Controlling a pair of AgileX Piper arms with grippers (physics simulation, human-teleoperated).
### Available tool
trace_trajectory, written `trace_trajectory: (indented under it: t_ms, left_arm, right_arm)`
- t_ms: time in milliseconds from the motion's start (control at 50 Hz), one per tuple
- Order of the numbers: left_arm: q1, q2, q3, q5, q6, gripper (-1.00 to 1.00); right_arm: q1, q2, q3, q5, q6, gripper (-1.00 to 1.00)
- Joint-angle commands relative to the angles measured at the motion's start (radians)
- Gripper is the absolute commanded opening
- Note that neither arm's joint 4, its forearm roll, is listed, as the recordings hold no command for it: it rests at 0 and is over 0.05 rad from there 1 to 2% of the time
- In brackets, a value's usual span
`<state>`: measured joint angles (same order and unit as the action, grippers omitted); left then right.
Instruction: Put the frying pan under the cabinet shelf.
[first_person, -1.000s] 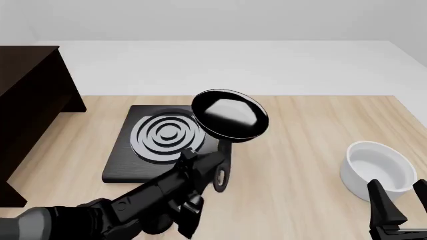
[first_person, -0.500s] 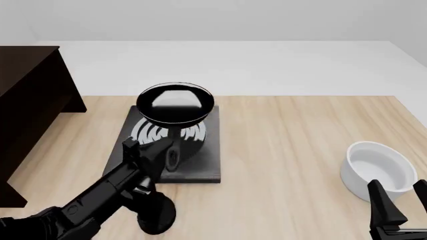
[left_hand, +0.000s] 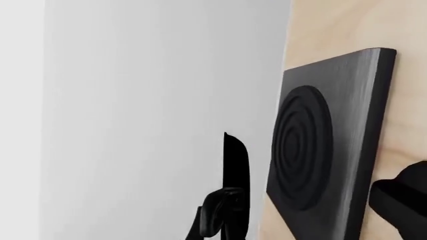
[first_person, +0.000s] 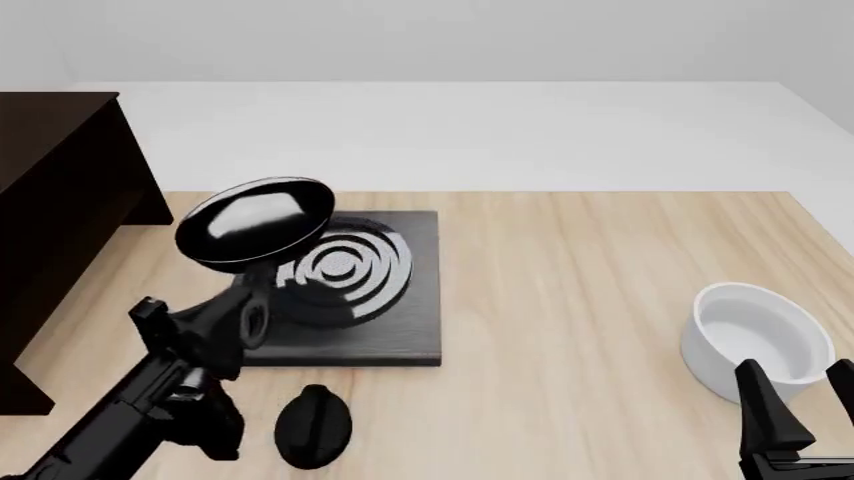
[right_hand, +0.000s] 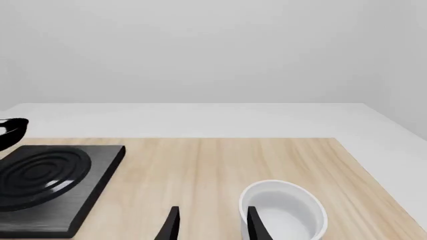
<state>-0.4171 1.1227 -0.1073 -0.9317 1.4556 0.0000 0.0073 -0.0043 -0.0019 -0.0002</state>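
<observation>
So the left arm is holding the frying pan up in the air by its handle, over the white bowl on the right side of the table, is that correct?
Not quite. The left gripper does hold the frying pan in the air by its handle, but over the stove's left edge, near the cabinet shelf. The front view shows the white bowl far off on the right, by the right gripper.

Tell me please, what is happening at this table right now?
The left hand holds the frying pan by its handle, lifted above the left part of the black stove. The dark cabinet shelf stands at the far left, and the pan is not under it yet. The right hand is open and idle, near the white bowl on the right side of the table.
</observation>
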Motion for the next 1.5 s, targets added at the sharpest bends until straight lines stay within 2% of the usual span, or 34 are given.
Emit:
trace_trajectory:
  t_ms: [20, 220, 340, 440, 560, 740, 1500]
  left_arm:
    - [0.067, -0.051, 0.053, -0.074, -0.056, -1.00]
    - [0.133, -0.044, 0.103, -0.139, -0.087, -1.00]
    - [0.169, -0.038, 0.107, -0.144, -0.101, -1.00]
    - [0.202, -0.077, 0.107, -0.107, -0.117, -1.00]
    - [0.228, -0.044, 0.107, -0.123, -0.133, -1.00]
    - [0.243, -0.027, 0.107, -0.121, -0.175, -1.00]
    - [0.310, 0.067, 0.107, -0.185, -0.234, -1.00]
  right_arm:
    - [0.000, 0.000, 0.000, 0.000, 0.000, 1.00]
    - [0.000, 0.000, 0.000, 0.000, 0.000, 1.00]
    - [0.000, 0.000, 0.000, 0.000, 0.000, 1.00]
    - [0.000, 0.000, 0.000, 0.000, 0.000, 1.00]
    - [0.000, 0.000, 0.000, 0.000, 0.000, 1.00]
    - [0.000, 0.000, 0.000, 0.000, 0.000, 1.00]
    - [0.000, 0.000, 0.000, 0.000, 0.000, 1.00]
